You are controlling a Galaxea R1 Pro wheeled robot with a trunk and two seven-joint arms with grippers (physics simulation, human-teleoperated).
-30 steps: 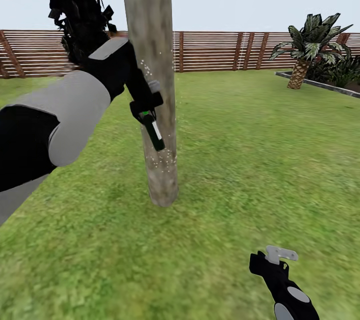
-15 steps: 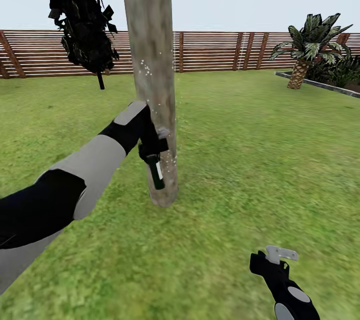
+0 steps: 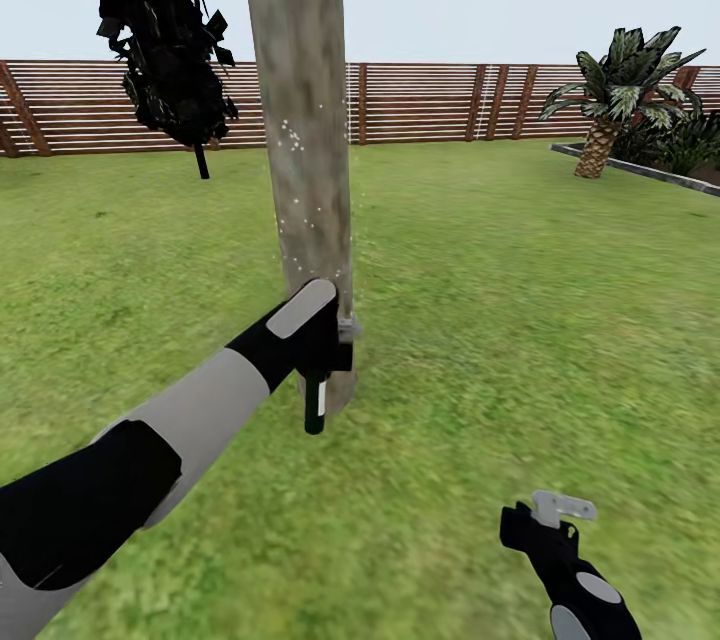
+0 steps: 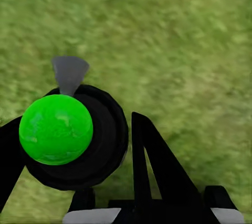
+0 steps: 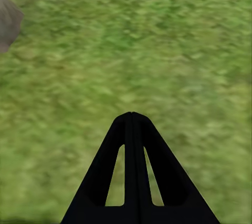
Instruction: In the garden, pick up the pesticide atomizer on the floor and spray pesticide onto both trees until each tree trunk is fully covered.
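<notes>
The right gripper is seen nearest, at about five o'clock in the head view, held low over the grass; in the right wrist view its two dark fingers are pressed together with nothing between them. At about seven o'clock the left arm is stretched forward toward the foot of the tree trunk. The left gripper is clamped on the pesticide atomizer, which is hung bottom-down just in front of the trunk's base. In the left wrist view the bottle's round dark body with a green end is seen gripped between the fingers. White specks of pesticide are scattered on the bark. Farther off, a dark bush is seen at eleven o'clock, a palm at two o'clock, and a slatted wooden fence across the back.
</notes>
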